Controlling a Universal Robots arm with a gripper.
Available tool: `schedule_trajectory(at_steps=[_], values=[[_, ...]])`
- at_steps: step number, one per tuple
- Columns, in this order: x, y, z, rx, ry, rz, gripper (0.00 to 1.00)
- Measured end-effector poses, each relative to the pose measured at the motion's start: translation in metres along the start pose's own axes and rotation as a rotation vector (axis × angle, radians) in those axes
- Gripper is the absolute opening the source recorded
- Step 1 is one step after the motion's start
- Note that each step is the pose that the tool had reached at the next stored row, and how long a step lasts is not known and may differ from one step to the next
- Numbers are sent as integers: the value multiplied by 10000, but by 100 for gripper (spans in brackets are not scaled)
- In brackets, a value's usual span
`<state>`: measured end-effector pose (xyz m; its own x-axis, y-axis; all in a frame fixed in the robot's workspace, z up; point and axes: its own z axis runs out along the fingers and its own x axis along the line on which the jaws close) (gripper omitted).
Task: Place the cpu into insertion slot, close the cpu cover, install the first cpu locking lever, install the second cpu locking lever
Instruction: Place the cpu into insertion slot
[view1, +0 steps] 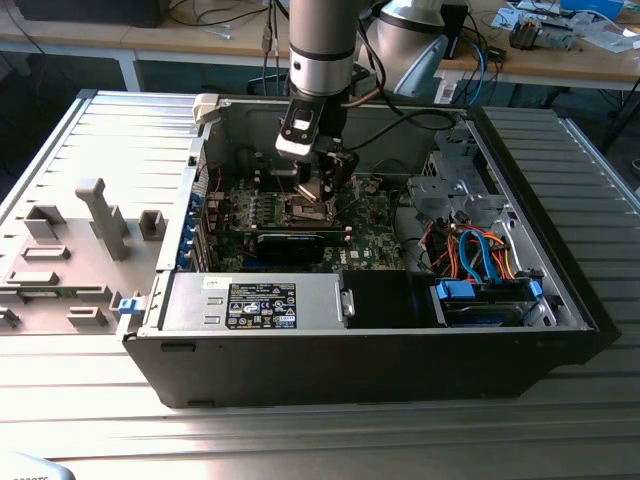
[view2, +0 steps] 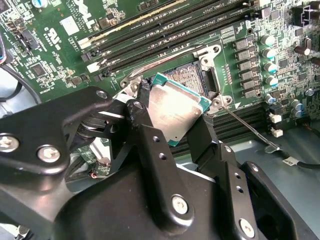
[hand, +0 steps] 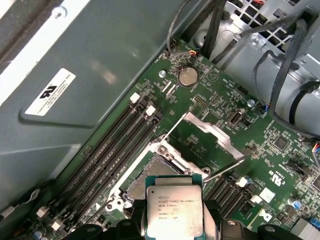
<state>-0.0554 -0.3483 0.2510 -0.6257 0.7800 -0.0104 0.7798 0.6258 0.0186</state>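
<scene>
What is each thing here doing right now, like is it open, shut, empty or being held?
cpu, held over the insertion slot, not seated.
gripper, jaws shut on the cpu's edges.
insertion slot, uncovered and empty.
cpu cover, flipped open.
locking lever, unlatched, sticking out from the socket corner.
computer case, open, with its inside showing.

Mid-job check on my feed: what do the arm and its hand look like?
The arm is a round silver-grey tube, with black cables looping off beside it. The hand is matte black, built of angular links fastened with silver screws. Its two fingers are flat black bars with small round holes.
</scene>
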Motion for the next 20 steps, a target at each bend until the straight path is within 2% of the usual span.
schedule_trajectory(at_steps=[7,20], values=[[2,0,8,5,-9,466,54],[2,0,20,10,-17,925,54]])
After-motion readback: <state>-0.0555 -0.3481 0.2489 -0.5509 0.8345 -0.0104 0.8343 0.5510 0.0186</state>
